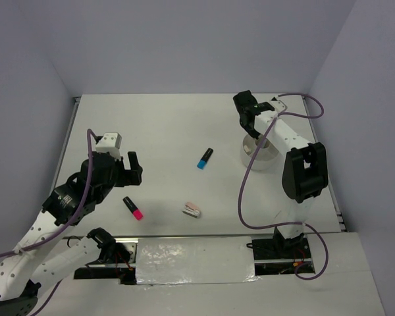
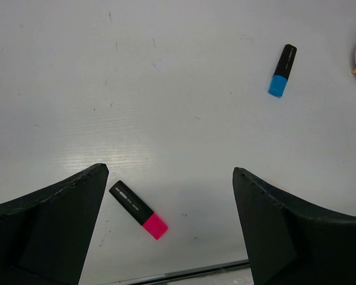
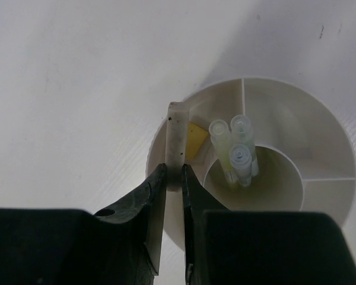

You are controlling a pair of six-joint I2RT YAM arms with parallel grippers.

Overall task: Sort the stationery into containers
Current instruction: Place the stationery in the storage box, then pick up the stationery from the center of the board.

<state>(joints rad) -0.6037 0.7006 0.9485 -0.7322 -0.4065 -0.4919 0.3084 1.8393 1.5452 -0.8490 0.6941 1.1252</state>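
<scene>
Overhead, the left claw (image 1: 123, 160) hung above the white tabletop (image 1: 171, 125), well inside the table's left edge rail (image 1: 65, 145). In its wrist view the left claw (image 2: 169, 171) had both black fingers spread wide with nothing between them.

- Black highlighter with a pink end (image 2: 138, 209): lay flat and diagonal, low in the gap and close to the left finger. The pink end pointed toward the metal strip (image 2: 184, 274) at the table's near edge, just short of it.
- Black marker with a blue end (image 2: 282, 70): lay flat, well ahead and to the right of this claw, blue end nearer. Only bare tabletop lay between the two.
- Small pinkish-white piece (image 1: 191, 210): sat off to the claw's right, near the table's near edge. It was too small to tell eraser from clip.

The right claw (image 3: 173, 172) had its fingers pressed together on a thin pale whitish stick (image 3: 178, 127). The stick projected straight ahead of the tips.

- Round white plastic tub with inner dividers (image 3: 344, 178): lay directly ahead and to the right. The stick's far end was over its rim; contact could not be told.
- Three translucent yellow-green pens (image 3: 237, 148): stood in the central compartment.
- Small yellow piece (image 3: 194, 141): sat in the outer compartment, just right of the stick.

The tabletop to this claw's left was open.
</scene>
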